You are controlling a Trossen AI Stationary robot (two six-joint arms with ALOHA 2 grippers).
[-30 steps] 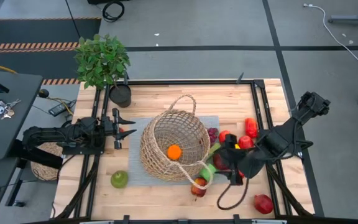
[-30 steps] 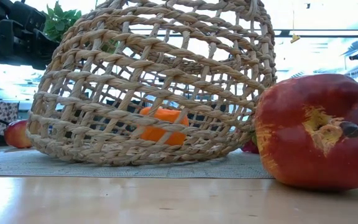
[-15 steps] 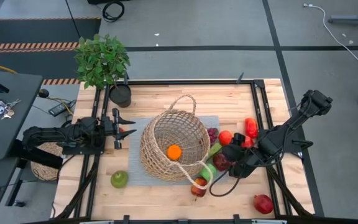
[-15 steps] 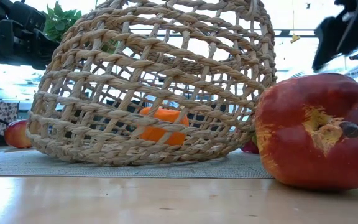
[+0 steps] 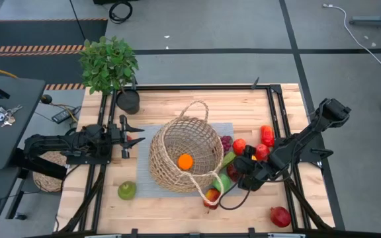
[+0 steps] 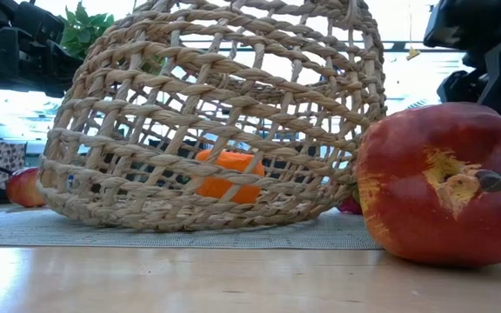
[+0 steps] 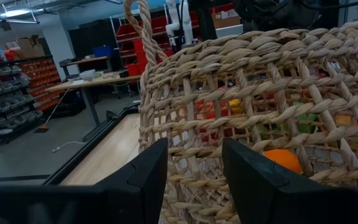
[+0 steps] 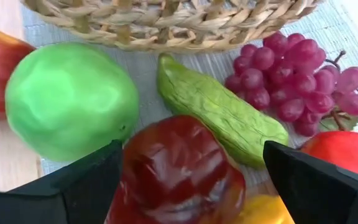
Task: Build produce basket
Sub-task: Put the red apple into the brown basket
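Note:
The tan wicker basket (image 5: pixel 184 155) sits on a grey mat and holds an orange (image 5: pixel 185 161). Produce lies against its right side: a dark red fruit (image 8: pixel 176 162), a green apple (image 8: pixel 70 99), a green pod (image 8: pixel 219 109), purple grapes (image 8: pixel 297 81) and a red fruit (image 8: pixel 340 149). My right gripper (image 5: pixel 240 170) hangs open over this pile. Its fingers stand on either side of the dark red fruit. My left gripper (image 5: pixel 132 135) is open at the basket's left wall (image 7: pixel 229 124), apart from it.
A green apple (image 5: pixel 126 190) lies near the table's near left. A red-yellow apple (image 5: pixel 211 196) lies by the basket's near handle, and a pomegranate (image 5: pixel 280 216) lies at the near right. A potted plant (image 5: pixel 109 64) stands at the far left corner. A small red fruit (image 6: pixel 24 187) lies under the left gripper.
My right gripper has moved down, settling over the produce pile, and its arm has come into the low view at the upper right. The basket and fruit have stayed put.

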